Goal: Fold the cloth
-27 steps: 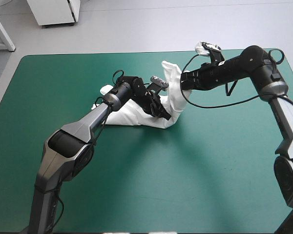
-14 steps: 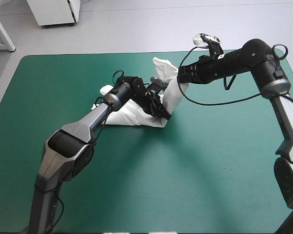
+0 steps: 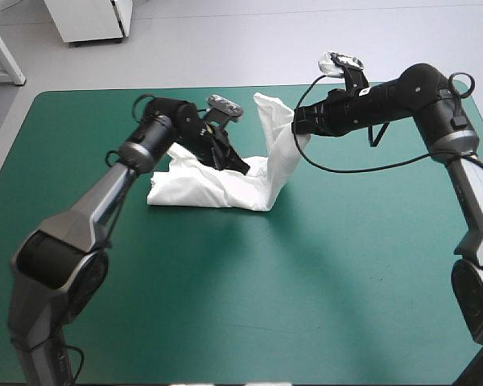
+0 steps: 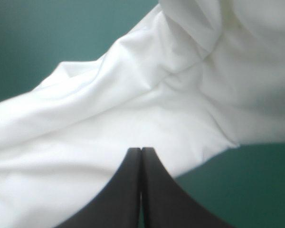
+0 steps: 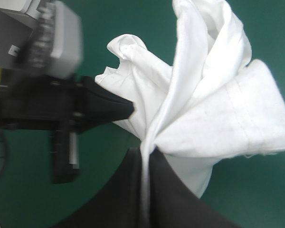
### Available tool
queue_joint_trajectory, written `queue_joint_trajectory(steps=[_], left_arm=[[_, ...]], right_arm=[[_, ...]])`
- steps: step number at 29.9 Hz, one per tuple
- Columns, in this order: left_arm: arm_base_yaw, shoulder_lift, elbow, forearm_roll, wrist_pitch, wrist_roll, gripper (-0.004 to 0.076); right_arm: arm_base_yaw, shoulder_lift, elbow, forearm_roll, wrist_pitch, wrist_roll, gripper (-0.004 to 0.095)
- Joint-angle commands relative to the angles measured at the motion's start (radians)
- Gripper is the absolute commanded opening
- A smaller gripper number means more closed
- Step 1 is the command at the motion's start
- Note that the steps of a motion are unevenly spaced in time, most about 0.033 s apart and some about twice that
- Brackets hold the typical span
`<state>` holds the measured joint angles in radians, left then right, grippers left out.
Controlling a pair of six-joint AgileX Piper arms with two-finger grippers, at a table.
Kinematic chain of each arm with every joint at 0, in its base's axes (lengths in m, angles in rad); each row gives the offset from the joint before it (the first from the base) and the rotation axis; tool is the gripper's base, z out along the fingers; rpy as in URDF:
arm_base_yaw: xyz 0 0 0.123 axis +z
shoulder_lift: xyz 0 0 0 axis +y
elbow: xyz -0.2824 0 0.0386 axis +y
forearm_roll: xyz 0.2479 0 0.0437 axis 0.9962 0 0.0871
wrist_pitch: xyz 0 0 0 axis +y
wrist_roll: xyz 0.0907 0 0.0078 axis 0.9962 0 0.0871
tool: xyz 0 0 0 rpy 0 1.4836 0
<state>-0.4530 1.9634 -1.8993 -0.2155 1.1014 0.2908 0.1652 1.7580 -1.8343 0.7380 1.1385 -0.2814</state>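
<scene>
The white T-shirt (image 3: 205, 189) lies crumpled at mid-table, its right end pulled up into a standing fold (image 3: 275, 133). My right gripper (image 3: 299, 129) holds the top of that fold above the table. In the right wrist view, the right gripper (image 5: 145, 151) is shut on a pinched ridge of the T-shirt (image 5: 218, 118). My left gripper (image 3: 241, 167) points down onto the heap just left of the fold. Its fingers meet in one arch (image 4: 141, 150) over the T-shirt (image 4: 133, 95), with nothing seen between them. From the right wrist, the left gripper (image 5: 126, 109) appears beside the cloth.
Teal-green cover (image 3: 306, 281) stretches bare in front of and around the heap. The table's far edge (image 3: 249, 87) runs close behind the raised fold. A white cabinet (image 3: 88, 20) stands on the floor beyond the table.
My left arm has swung left and back, its gripper lifting off the heap's right end toward the middle. The right gripper carried the raised fold slightly left and higher.
</scene>
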Motion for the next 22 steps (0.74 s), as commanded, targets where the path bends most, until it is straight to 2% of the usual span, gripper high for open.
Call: queue_joint_trajectory(steps=[1,7,14,19,22], left_arm=[[0.030,-0.206,0.057,-0.020,0.069,-0.010,-0.0009],[0.038,-0.536,0.281,-0.041,0.095,-0.008,-0.0009],[0.038,-0.883,0.520,-0.079,0.033,-0.021,-0.0009],[0.038,-1.046,0.643,-0.089,-0.019,-0.050,-0.0009],[0.038,-1.083,0.677,-0.108,-0.013,-0.054,-0.0009]], right_arm=[[0.002,-0.036,-0.033,0.062,-0.042,-0.018,-0.0019],[0.086,-0.001,-0.033,0.071,-0.084,-0.049,-0.0019],[0.279,0.071,-0.057,0.071,-0.237,-0.060,-0.0019],[0.382,0.167,-0.135,0.071,-0.293,-0.058,-0.0019],[0.424,0.239,-0.204,0.071,-0.308,-0.053,-0.0019]])
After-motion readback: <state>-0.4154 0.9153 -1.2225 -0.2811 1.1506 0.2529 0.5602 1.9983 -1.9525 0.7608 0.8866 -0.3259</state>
